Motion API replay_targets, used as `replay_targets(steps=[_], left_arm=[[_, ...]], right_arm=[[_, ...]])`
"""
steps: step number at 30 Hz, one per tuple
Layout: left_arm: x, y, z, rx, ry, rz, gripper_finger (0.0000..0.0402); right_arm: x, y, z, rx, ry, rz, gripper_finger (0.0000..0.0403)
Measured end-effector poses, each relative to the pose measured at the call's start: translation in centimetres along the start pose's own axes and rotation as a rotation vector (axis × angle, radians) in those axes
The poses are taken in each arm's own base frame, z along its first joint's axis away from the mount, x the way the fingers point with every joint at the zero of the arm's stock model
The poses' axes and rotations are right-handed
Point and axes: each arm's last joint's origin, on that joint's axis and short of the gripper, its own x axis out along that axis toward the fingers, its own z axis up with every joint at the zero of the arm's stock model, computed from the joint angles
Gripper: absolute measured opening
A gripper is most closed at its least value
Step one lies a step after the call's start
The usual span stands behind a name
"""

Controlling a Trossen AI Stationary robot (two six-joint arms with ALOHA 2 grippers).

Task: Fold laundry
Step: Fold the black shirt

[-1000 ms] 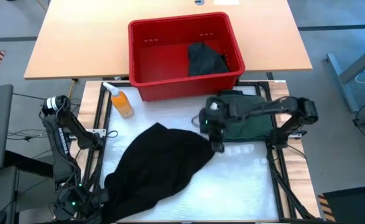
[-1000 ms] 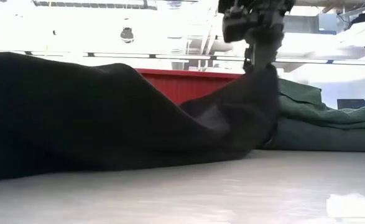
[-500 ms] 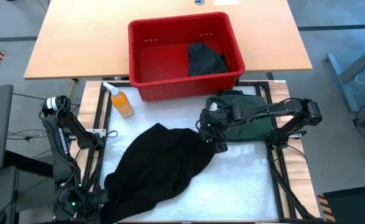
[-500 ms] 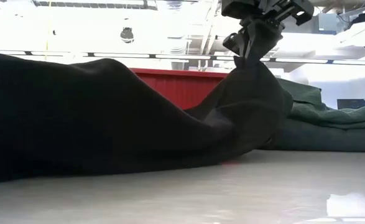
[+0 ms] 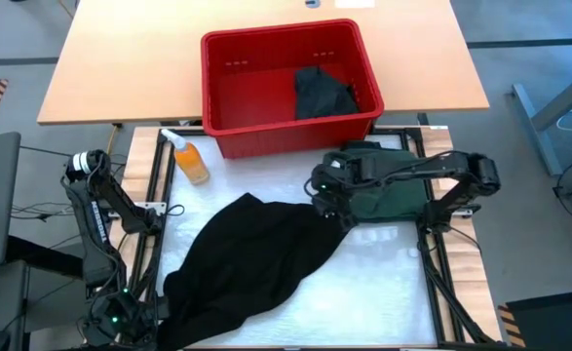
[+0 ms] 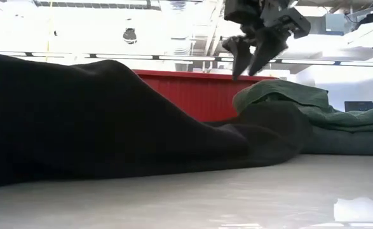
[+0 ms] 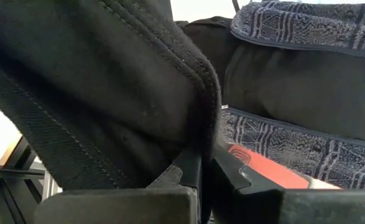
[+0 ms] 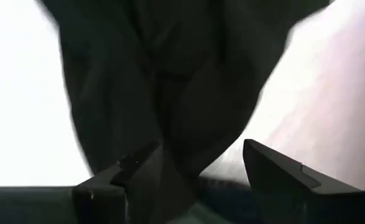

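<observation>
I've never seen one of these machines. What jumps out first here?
A big black garment sprawls across the white work surface, reaching down toward the near left corner. Just above its right edge hangs the right gripper, fingers open and empty, beside a folded green shirt. Behind them a bright red bin holds another dark cloth.
</observation>
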Motion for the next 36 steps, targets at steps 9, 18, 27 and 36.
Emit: replay_targets(steps=[9,18,27,36], left_arm=[[0.0,0.0,0.0,0.01,-0.003,-0.006,0.0],[0.0,0.0,0.0,0.006,-0.018,-0.01,0.0],[0.0,0.1,0.1,0.01,-0.026,0.006,0.0],[0.0,0.2,0.1,-0.001,-0.034,0.009,0.0]], right_arm=[[4.6,-1.7,-2.0,0.036,0.162,0.184,0.0226],[4.6,-0.5,-2.3,0.043,0.234,0.271,0.019],[3.2,-0.4,-2.3,0.087,0.216,0.242,0.0121],[3.0,-0.4,-2.3,0.084,0.212,0.237,0.0045]])
